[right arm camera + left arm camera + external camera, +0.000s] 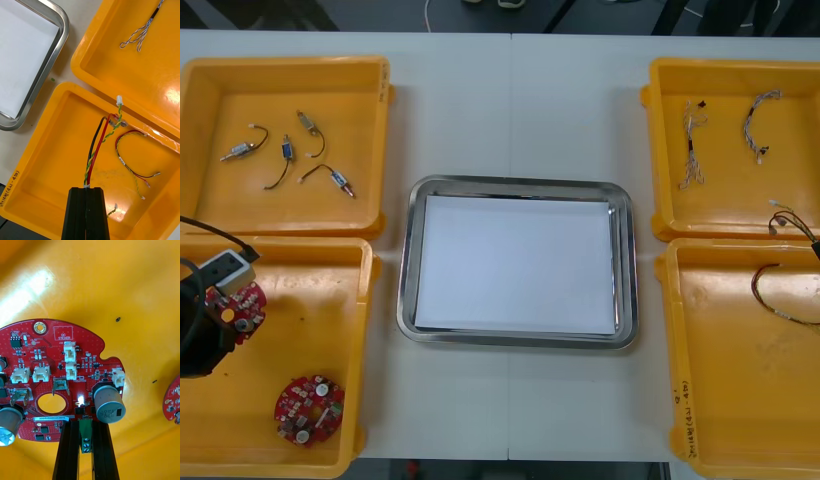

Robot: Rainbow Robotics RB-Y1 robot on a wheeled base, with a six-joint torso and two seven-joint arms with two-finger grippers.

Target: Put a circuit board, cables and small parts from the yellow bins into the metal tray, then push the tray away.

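Left gripper [85, 424] nipped shut on green connector [85, 440] at edge of board [56, 363], over near-left bin [330, 290]. Right gripper [87, 190] closed on red-black-yellow cable [94, 155] above near-right bin [56, 150]. Step called for clearing bin walls, holding board level, releasing low over tray [520, 185].

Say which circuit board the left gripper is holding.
The circuit board farther back in the yellow bin, gripped at its green terminal by the left gripper; the other circuit board lies free.
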